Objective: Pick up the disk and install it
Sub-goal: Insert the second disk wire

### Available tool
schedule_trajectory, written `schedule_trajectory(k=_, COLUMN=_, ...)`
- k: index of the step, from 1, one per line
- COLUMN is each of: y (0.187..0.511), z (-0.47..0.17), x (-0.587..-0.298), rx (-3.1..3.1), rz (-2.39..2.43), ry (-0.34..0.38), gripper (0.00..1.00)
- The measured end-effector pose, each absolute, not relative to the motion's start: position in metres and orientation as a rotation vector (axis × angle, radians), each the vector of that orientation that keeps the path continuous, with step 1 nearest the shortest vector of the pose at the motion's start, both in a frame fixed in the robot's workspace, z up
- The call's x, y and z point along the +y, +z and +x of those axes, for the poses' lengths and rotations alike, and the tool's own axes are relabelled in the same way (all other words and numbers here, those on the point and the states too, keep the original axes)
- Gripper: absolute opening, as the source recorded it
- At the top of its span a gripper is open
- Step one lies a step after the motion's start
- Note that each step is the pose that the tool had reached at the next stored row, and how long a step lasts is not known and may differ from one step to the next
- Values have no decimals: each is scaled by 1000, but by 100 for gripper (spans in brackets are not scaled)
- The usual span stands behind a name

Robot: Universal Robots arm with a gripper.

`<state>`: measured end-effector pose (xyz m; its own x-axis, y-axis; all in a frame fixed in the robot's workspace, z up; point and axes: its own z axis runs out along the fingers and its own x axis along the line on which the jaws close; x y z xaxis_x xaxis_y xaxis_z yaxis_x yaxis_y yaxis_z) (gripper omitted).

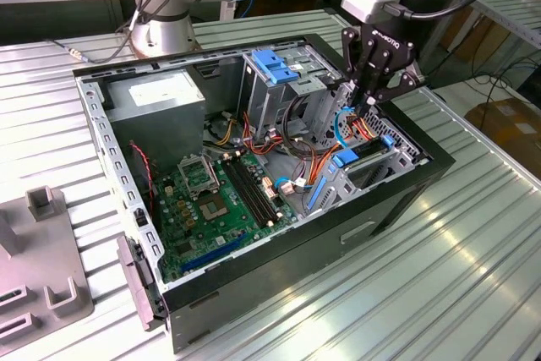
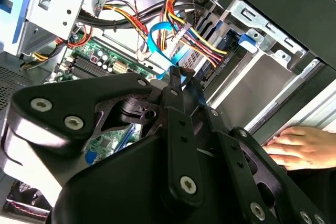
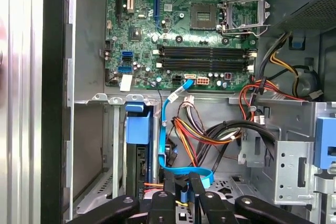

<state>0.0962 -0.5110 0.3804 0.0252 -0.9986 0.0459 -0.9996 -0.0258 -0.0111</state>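
On the ribbed metal bench (image 1: 473, 259) sat the open computer case (image 1: 279, 251), claw (image 3: 182, 182) inside it, fingers part open around a blue cable (image 3: 167, 129) beside the disk (image 3: 137, 129).

Black two-finger gripper (image 1: 369, 106) hangs among a looping blue ribbon cable (image 3: 169, 129) and bundled orange-red wires (image 3: 202, 137); beside them, the grey metal bay floor (image 3: 92, 145) lies partly covered by cables.

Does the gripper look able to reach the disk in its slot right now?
Probably not right away: the gripper hangs just beside the disk, whose blue-bracketed edge lies uncovered in the open case, but its fingers look only part open around the blue cable.
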Motion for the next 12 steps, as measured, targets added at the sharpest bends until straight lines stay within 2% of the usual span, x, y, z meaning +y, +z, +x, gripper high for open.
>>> schedule_trajectory(k=3, y=380, z=96, x=-511, rx=-2172, rz=2229, ry=71, gripper=24)
schedule_trajectory(k=4, y=379, z=96, x=-511, rx=-2171, rz=2227, ry=76, gripper=17)
schedule_trajectory(k=5, y=379, z=96, x=-511, rx=-2170, rz=2226, ry=80, gripper=17)
schedule_trajectory(k=6, y=379, z=96, x=-511, rx=-2169, rz=2225, ry=83, gripper=11)
schedule_trajectory(k=12, y=377, z=96, x=-511, rx=-2164, rz=2220, ry=101, gripper=11)
